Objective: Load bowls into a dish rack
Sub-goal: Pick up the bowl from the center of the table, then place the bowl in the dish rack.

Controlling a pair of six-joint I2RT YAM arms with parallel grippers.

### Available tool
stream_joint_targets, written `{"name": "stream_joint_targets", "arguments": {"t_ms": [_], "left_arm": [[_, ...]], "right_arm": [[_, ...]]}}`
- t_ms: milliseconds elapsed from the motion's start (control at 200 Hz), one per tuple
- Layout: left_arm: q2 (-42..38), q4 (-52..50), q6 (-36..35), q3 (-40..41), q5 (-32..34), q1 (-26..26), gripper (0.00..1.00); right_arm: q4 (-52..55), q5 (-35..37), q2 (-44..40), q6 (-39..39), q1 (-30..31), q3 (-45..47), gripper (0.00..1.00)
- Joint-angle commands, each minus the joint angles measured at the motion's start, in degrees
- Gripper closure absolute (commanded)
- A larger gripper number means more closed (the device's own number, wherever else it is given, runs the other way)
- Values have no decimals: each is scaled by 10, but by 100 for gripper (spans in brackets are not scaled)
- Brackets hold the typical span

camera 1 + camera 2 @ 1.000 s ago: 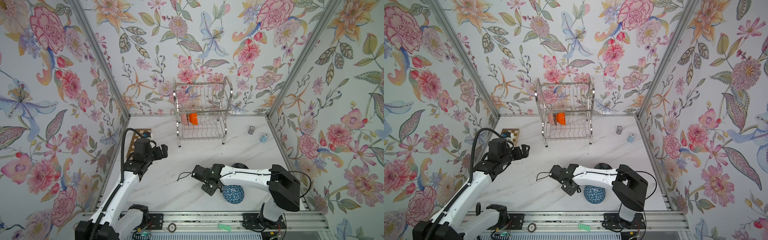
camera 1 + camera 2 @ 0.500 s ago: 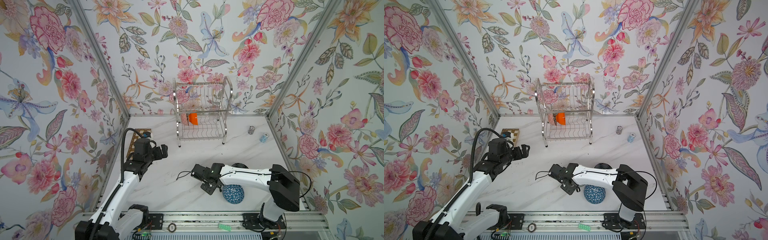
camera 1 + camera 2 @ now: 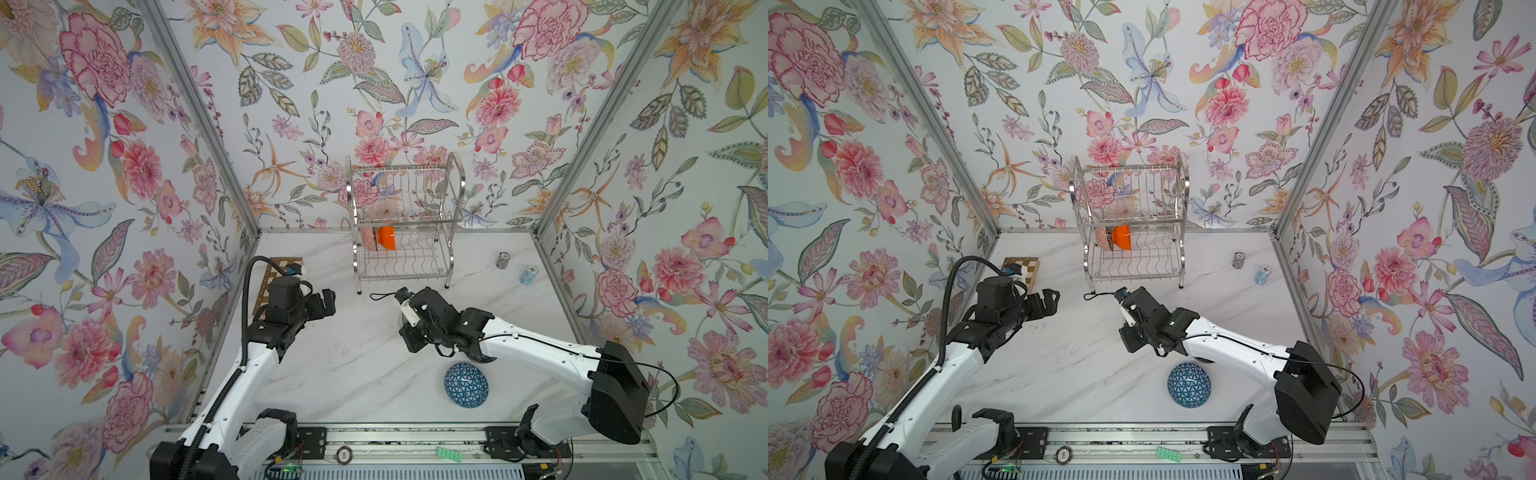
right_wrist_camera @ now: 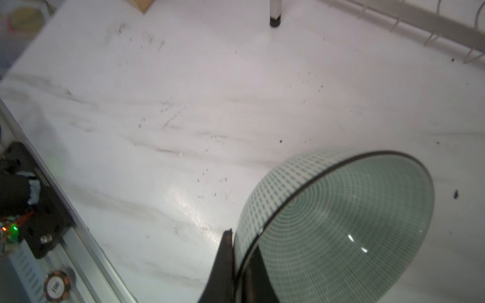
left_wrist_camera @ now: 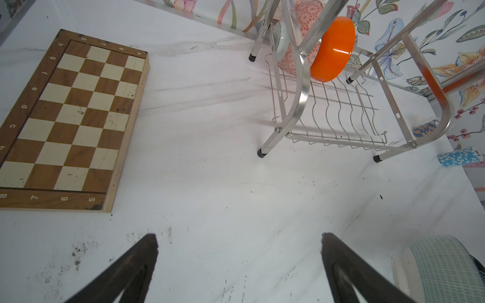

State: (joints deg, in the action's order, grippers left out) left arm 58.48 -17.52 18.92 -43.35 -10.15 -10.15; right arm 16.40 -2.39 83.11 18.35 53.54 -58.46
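Mint bowl (image 4: 341,223): I see it tipped on its side over the marble table (image 3: 353,365), in front of the dish rack and toward my right arm, mouth open to the right wrist camera.
Bowl contact: from here I can't tell if its lower edge touches the table or hangs just above it.
Right gripper (image 4: 241,240): clamped on the mint bowl's rim, one finger outside the wall and one inside, the jaws drawn tight together.
Top views: my right wrist covers the mint bowl in both.
Dish rack (image 3: 459,178): standing at the back of the table against the far wall.
Rack contents: an orange bowl (image 3: 386,237) on edge on the lower shelf, with an orange-lattice bowl (image 3: 368,237) touching its left side.
Blue triangle bowl (image 3: 466,385): on the table near the front rail, beside my right arm.
Left gripper (image 5: 238,236): jaws wide apart, holding nothing, hovering over bare table left of the rack.
Chessboard (image 5: 70,118): flat by the left wall.
Two small patterned cylinders (image 3: 503,260): right of the rack, near the right wall.
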Motion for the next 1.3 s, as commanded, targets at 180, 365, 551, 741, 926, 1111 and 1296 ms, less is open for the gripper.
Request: {"name": "stream_joint_targets", "arguments": {"t_ms": [180,365,551,741,926,1111,1296], "left_arm": [[-11,-3,-6,3,-2,-4,1],[-13,0,-4,4,-10,-4,1],[-16,1,-3,5,-14,-5,1],[-18,2,-1,6,-18,-5,1],[-21,3,-3,6,-17,-5,1],[-24,2,-3,7,-16,-5,1],[-23,2,-3,6,-19,-6,1]], "right_arm": [[-401,-70,50,183,-33,59,100],[-579,-115,115,294,-61,64,100],[-742,-148,195,439,-95,61,100],[-828,-174,258,543,-115,24,100],[-808,-199,266,580,-125,-7,100],[-793,-239,283,623,-141,-47,100],[-793,-269,306,645,-159,-77,100]]}}
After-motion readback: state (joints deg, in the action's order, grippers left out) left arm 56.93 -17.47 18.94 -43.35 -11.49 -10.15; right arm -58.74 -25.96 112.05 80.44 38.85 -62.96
